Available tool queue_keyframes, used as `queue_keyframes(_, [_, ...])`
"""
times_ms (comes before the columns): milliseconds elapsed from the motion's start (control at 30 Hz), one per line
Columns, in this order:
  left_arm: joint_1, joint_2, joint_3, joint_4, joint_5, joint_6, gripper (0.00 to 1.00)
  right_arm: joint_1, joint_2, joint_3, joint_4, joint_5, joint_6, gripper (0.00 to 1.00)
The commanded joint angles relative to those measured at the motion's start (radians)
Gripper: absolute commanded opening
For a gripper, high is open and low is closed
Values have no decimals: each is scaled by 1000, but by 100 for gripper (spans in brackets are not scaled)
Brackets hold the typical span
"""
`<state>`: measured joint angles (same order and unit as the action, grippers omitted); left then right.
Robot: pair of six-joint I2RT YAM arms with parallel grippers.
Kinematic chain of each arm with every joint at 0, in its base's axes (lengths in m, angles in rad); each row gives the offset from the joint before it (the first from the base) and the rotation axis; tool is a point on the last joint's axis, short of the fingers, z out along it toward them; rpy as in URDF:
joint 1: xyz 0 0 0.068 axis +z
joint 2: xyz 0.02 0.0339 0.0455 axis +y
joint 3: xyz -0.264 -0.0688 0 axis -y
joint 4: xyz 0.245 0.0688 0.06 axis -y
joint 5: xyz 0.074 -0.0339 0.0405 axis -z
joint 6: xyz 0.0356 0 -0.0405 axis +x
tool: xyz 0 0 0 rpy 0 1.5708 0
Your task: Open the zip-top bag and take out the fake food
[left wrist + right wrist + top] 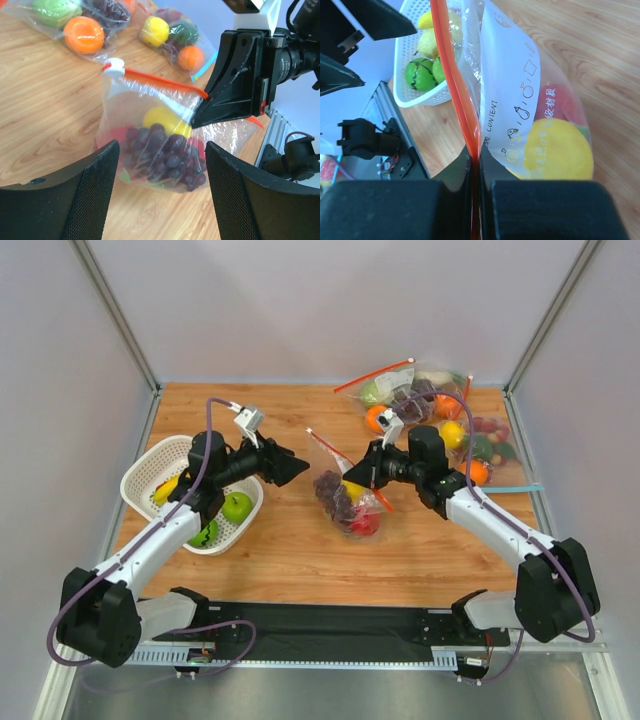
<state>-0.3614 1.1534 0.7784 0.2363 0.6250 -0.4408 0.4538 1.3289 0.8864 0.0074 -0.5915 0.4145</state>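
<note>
Two arms: both reach in from the near edge of the wooden table point(290, 570) and face each other at its middle.
Basket: a white basket point(160, 455) sits at the left with a green apple point(237, 507) and yellow fruit inside, beside the left arm.
Left claw: the left claw point(290, 468) is spread wide and holds nothing. It is aimed right at the bag and sits just short of it, not touching.
Zip-top bag: the zip-top bag point(345, 495) is at the middle of the table, between the two claws, its top edge held up and its bulging end low. I cannot tell whether that end rests on the wood.
Strip: the red-orange strip point(160, 82) runs along the top edge, with a white slider point(114, 66) at its left end in the left wrist view.
Label: a white label point(510, 100) with small printed marks shows on the bag's side.
Fake food: dark grapes point(165, 155), a yellow fruit point(160, 120) and a red fruit point(365, 524) are all inside the bag.
Right claw: the right claw point(475, 160) is pressed together on the strip, pinching the bag's top edge from the right.
Other bags: more bags of fruit point(420, 400) lie at the far right, well apart, one with a teal strip point(515, 488).
</note>
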Motion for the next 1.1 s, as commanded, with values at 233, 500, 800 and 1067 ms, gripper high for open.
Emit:
queue_keyframes(233, [2, 58, -16, 199, 32, 31, 78, -3, 1, 28, 227, -251, 144, 0])
queue_keyframes(500, [2, 5, -65, 192, -2, 45, 79, -4, 1, 34, 304, -363, 219, 0])
queue_keyframes(800, [2, 14, -88, 307, 73, -2, 68, -4, 13, 46, 313, -441, 237, 0])
queue_keyframes(1067, [2, 12, -73, 224, 179, 16, 17, -4, 16, 55, 278, -423, 207, 0])
